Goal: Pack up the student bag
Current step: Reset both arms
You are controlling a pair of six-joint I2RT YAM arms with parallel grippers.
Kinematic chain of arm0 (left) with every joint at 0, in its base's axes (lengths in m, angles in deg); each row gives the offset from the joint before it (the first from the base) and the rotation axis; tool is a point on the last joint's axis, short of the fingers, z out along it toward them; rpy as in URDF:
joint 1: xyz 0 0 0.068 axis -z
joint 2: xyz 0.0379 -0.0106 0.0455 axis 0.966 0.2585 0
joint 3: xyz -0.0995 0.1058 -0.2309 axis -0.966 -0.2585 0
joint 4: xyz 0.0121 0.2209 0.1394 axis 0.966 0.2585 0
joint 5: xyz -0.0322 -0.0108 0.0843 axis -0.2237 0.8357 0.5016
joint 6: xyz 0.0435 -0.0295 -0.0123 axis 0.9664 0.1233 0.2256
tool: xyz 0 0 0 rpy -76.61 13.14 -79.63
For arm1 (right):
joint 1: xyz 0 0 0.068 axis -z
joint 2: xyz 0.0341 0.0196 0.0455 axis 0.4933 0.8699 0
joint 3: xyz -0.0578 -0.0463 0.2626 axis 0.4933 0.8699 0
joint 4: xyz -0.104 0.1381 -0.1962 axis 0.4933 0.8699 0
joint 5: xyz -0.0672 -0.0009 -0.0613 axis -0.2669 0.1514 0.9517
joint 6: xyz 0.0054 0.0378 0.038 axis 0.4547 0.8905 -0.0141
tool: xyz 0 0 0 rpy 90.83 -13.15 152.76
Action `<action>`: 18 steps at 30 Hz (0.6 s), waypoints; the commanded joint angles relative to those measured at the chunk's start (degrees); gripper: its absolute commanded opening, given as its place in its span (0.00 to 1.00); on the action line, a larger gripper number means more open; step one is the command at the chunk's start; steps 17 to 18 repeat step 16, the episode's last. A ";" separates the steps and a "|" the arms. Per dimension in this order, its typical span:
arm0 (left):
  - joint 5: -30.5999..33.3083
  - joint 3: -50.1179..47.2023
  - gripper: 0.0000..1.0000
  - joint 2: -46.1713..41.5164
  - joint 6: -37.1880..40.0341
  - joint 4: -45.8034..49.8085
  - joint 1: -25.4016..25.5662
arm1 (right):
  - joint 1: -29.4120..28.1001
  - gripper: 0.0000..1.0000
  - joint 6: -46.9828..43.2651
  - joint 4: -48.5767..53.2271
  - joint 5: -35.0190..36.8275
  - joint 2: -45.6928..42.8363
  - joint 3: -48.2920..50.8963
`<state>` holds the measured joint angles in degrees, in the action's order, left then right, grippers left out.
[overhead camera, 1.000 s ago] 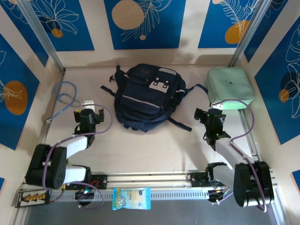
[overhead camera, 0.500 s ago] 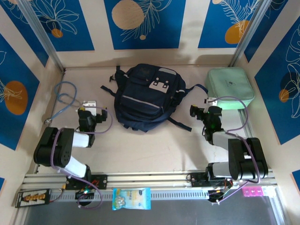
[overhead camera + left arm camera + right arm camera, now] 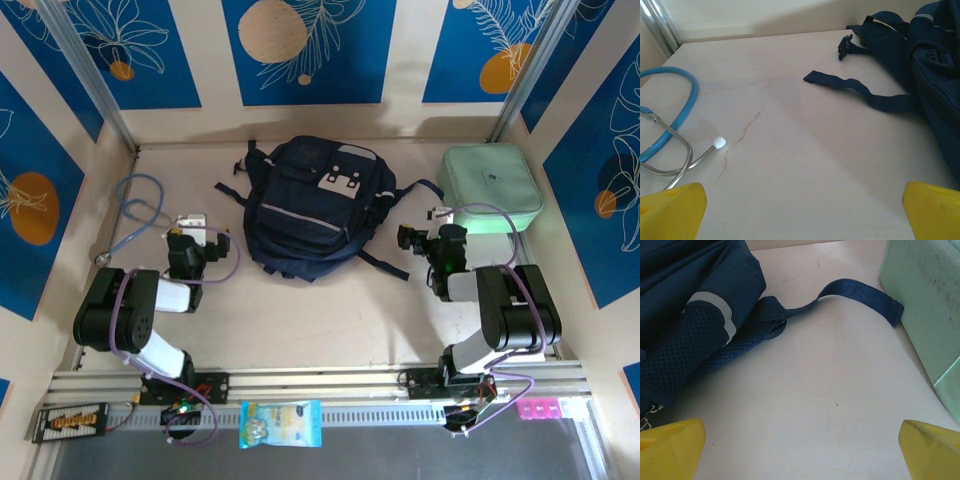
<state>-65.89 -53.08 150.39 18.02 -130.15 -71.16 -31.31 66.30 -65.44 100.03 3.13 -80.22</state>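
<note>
The student bag (image 3: 310, 205), a dark navy backpack with a grey stripe and a light buckle patch, lies flat at the middle back of the table. My left gripper (image 3: 192, 228) sits low to its left, open, with nothing between its yellow fingertips (image 3: 671, 210). In the left wrist view the bag (image 3: 932, 65) and a loose strap (image 3: 855, 89) are at the right. My right gripper (image 3: 440, 228) rests low to the bag's right, open and empty, its fingertips (image 3: 932, 449) wide apart. The right wrist view has the bag (image 3: 690, 305) at the left and its strap (image 3: 855, 290) ahead.
A mint green zip case (image 3: 492, 185) lies at the back right, close beside the right gripper (image 3: 925, 305). A blue stethoscope (image 3: 135, 210) lies at the left (image 3: 670, 110). A snack packet (image 3: 280, 422) and a small pink item (image 3: 540, 410) sit by the front rail.
Both arms have folded back, elbows up over their bases. The left arm has barely moved for the last half second; the right gripper edged further away. Both grippers stayed open.
</note>
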 commanded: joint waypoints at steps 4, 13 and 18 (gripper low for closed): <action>-3.09 2.37 1.00 0.24 0.94 2.56 -0.14 | 0.62 0.99 -0.46 -1.66 -1.50 0.19 -1.58; -5.13 3.58 1.00 0.48 1.75 4.84 -0.12 | 0.66 0.99 -0.45 -1.60 -1.58 0.19 -1.62; -5.26 3.27 1.00 0.35 1.74 4.22 -0.12 | 0.62 0.99 -0.51 -1.69 -1.60 0.10 -1.52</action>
